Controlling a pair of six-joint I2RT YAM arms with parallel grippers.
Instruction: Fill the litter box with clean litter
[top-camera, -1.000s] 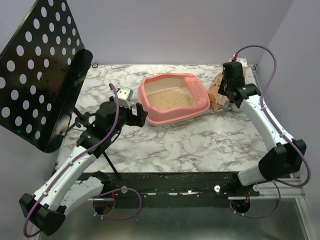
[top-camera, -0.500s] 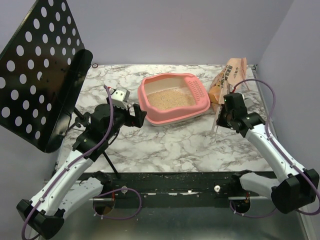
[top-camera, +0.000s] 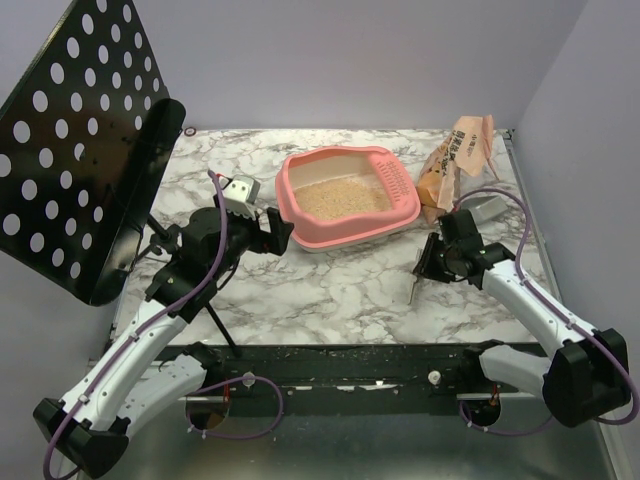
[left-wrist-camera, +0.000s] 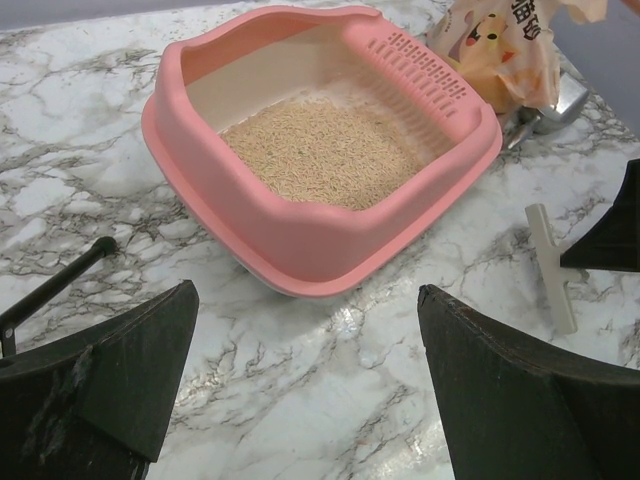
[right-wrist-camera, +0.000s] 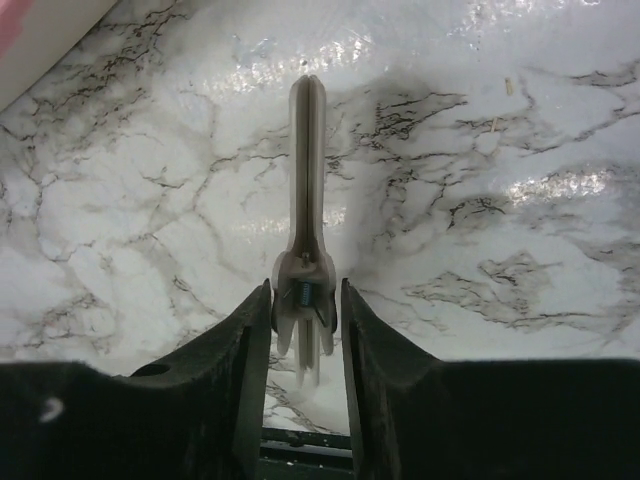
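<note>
In the last second the right arm has pulled away from the crumpled tan paper bag (top-camera: 455, 155) at the far right and swung back toward the near side. Its right gripper (top-camera: 428, 262) now sits low over the white marbled tabletop (top-camera: 330, 300), opening around a slim beige plastic clip (top-camera: 412, 285). The left gripper (top-camera: 272, 232) has barely shifted; it hovers just beside the near-left corner of the pink plastic litter box (top-camera: 350, 228), jaws spread wide and empty.

The box stands mid-tabletop with a shallow layer of sandy tan litter (top-camera: 345, 198) on its floor, so filling looks only partly done. The step in hand is probably parking the clip. It is best laid flat on bare marble, well apart from the box and bag, and let go gently so it does not bounce into either.

The right wrist view shows the clip's spring and the fingers around its hinge end, which the overhead camera cannot resolve. Neither view settles whether the tip touches the marble. The left wrist view shows the litter's depth, the slotted grille and a small silver metal scoop (left-wrist-camera: 545, 105) beside the bag.
</note>
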